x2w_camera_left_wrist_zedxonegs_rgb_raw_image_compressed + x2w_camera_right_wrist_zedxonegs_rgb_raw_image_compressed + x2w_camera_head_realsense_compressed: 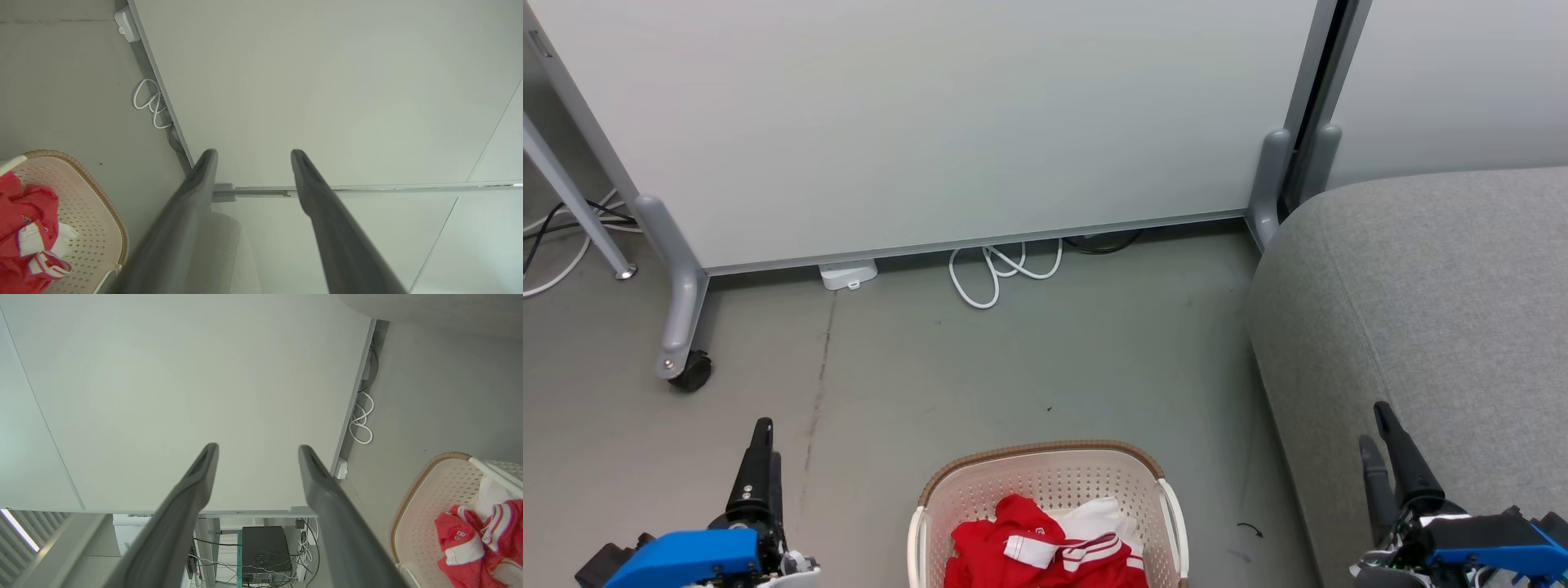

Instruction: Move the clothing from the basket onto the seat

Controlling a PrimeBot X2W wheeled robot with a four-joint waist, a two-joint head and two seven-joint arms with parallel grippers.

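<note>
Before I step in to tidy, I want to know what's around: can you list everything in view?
clothing: one heap, red and white, in basket
basket: 1, cream with brown rim, bottom centre of head view
sofa: 1, grey, right of basket
panel: 1, pale grey, behind basket
cable: 1, white, looped below panel
box: 1, white, under panel's edge
left gripper: 1, dark fingers, open, left of basket
right gripper: 1, dark fingers, open, by sofa

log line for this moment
red-white fabric clothing in cream perforated plastic basket | left gripper open | right gripper open
</note>
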